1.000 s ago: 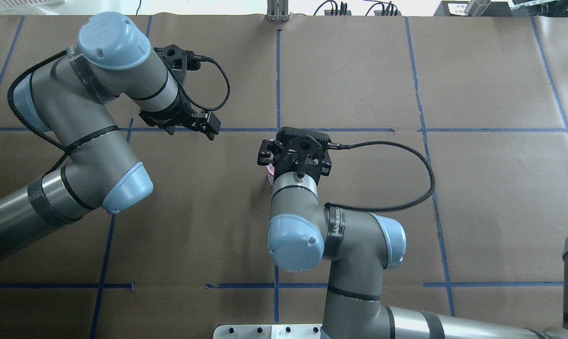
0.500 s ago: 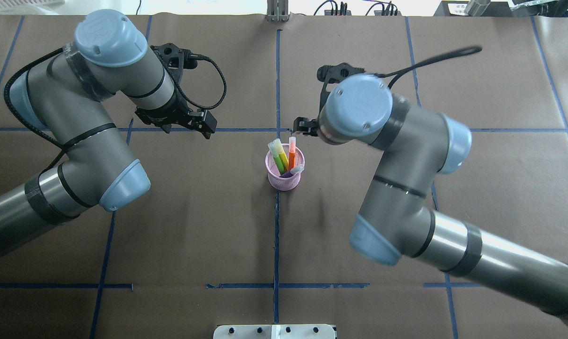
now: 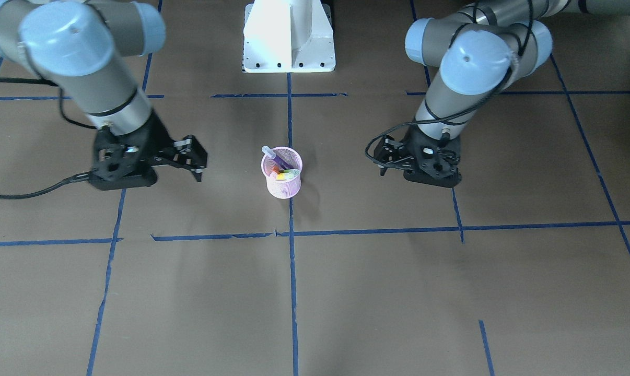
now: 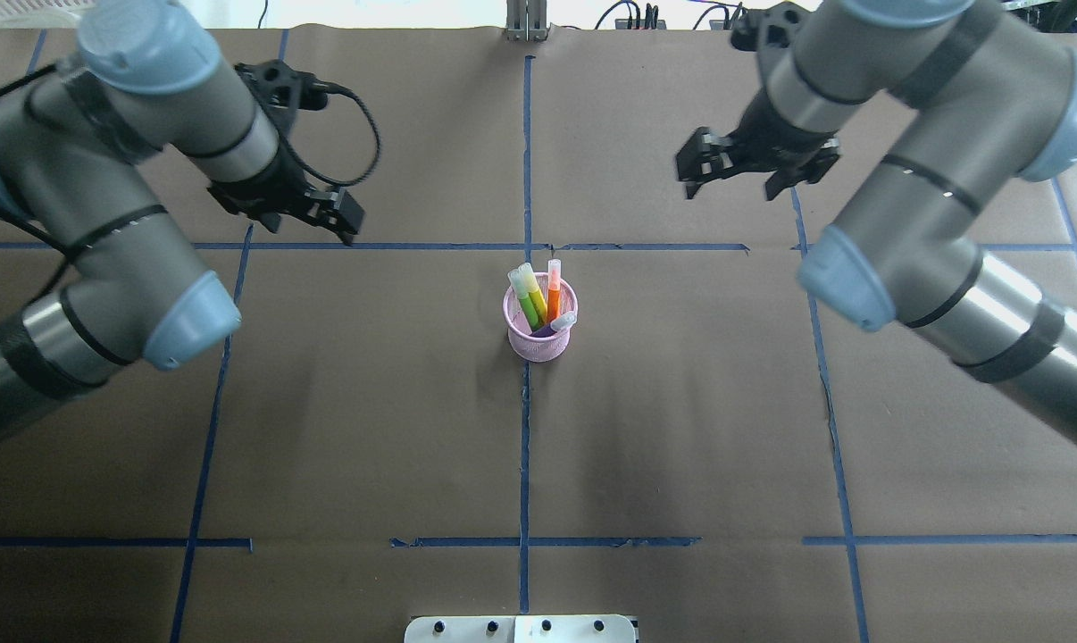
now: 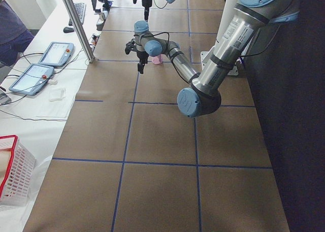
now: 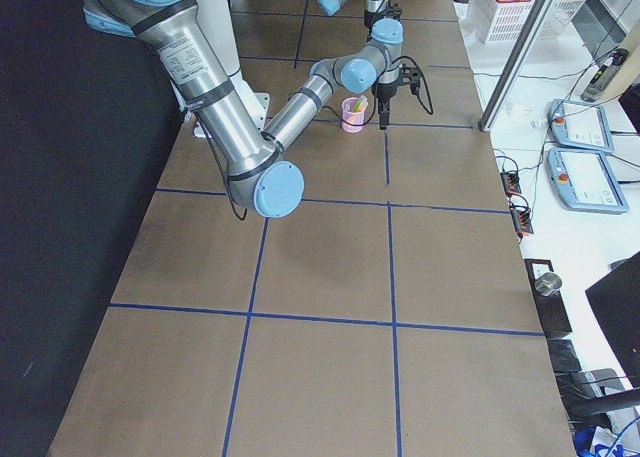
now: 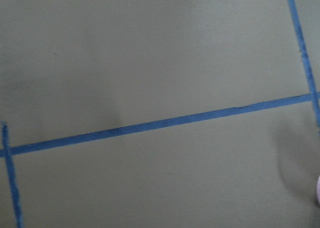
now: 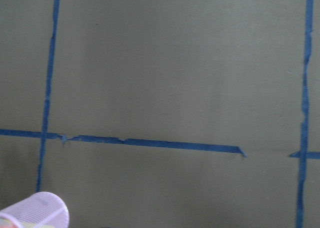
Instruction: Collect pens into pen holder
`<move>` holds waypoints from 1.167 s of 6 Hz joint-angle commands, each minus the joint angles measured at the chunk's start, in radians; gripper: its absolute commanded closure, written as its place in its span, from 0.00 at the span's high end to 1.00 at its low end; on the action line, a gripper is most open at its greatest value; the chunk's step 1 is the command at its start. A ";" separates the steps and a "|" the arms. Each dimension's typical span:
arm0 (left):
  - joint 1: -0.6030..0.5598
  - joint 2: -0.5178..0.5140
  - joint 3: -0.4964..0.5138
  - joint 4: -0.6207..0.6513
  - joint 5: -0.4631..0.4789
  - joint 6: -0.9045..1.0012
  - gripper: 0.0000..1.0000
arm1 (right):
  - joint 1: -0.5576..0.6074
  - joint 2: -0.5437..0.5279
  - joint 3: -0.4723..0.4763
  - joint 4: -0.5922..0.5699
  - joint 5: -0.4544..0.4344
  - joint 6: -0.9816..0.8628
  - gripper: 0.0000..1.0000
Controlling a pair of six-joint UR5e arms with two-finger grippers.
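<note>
Pens (image 4: 538, 299): all four standing in pen holder (image 4: 538, 346), tabletop (image 4: 538, 446) centre. Right tool (image 4: 733, 183) jaws apart, empty, well off. Left tool (image 4: 342, 216) spread: wide open. Risk: any sweep of mine back past light holder tips it, pens spill.

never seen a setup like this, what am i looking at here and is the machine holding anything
These are two robot arms at one table covered in brown paper with blue tape lines. All pictures show the same moment from different cameras: one above and behind the robot, one facing it from across the table, one at each table end, and one on each wrist looking down at the paper. In the middle stands a pink mesh cup with four coloured pens in it. Each arm ends in a two-finger claw. The left claw and right claw are both open, empty, and off to either side of the cup.
</note>
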 commanded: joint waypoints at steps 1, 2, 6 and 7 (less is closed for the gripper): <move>-0.174 0.145 -0.024 -0.002 -0.135 0.221 1.00 | 0.141 -0.149 0.003 -0.002 0.066 -0.334 1.00; -0.259 0.231 -0.033 -0.001 -0.142 0.377 1.00 | 0.240 -0.230 0.000 -0.001 0.124 -0.524 1.00; -0.612 0.547 -0.010 -0.004 -0.235 0.819 1.00 | 0.558 -0.580 -0.002 0.005 0.186 -1.105 1.00; -0.692 0.623 -0.030 -0.001 -0.290 0.817 1.00 | 0.604 -0.650 0.001 0.010 0.218 -1.104 1.00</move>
